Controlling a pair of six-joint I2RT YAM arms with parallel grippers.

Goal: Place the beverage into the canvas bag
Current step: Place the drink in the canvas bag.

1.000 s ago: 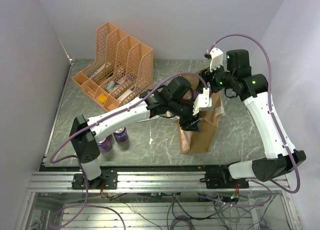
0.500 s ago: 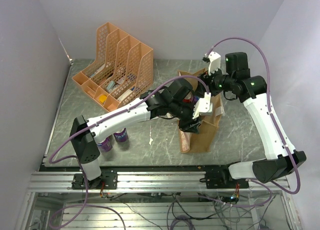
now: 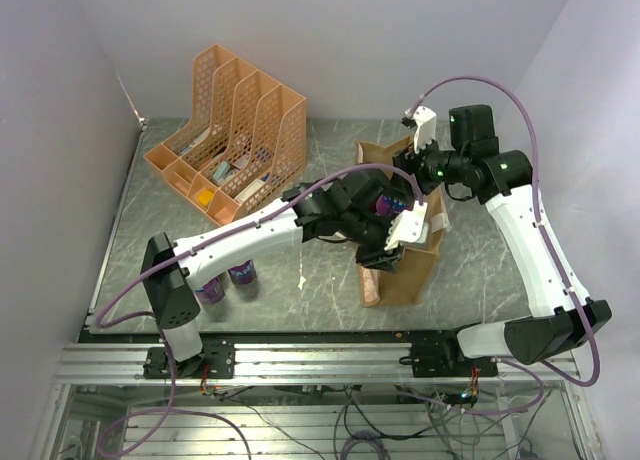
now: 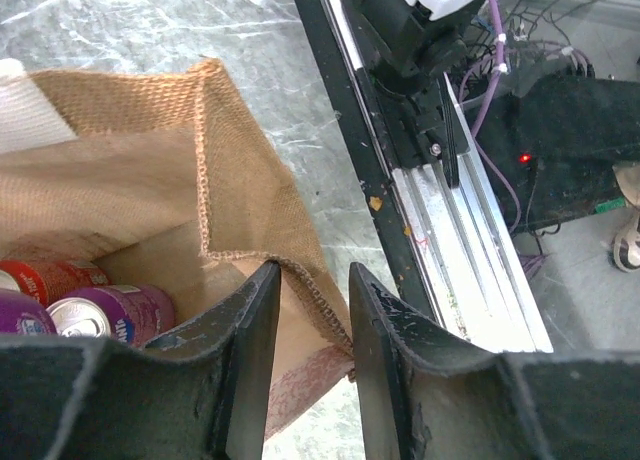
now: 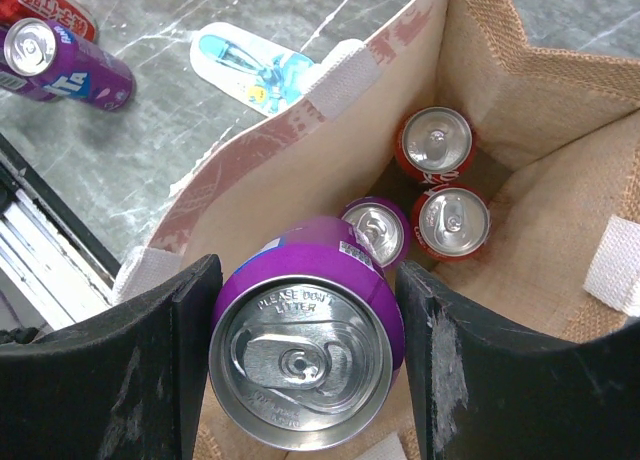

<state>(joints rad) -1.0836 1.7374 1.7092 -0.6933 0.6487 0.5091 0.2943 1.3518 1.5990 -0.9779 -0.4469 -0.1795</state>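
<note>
The canvas bag (image 3: 405,272) stands open right of the table's middle, tan with white straps. In the right wrist view my right gripper (image 5: 308,280) is shut on the beverage, a purple can (image 5: 305,350), held upright over the bag's mouth (image 5: 560,210). Down inside stand two red cans (image 5: 435,145) and one purple can (image 5: 375,230). My left gripper (image 4: 313,275) straddles the bag's near rim (image 4: 300,270); its fingers stand apart, wider than the fabric between them. From above, the left gripper (image 3: 385,250) is at the bag's left side and the right gripper (image 3: 408,175) above its far end.
An orange mesh file organiser (image 3: 230,130) stands at the back left. A purple can (image 3: 240,270) and another can (image 3: 208,288) stand by the left arm's base. A white printed packet (image 5: 255,65) lies left of the bag. The table's front rail (image 4: 420,180) runs close by.
The left gripper's jaws have narrowed around the bag's rim and its wrist has turned lower. The right gripper with the can has shifted slightly left over the bag.
</note>
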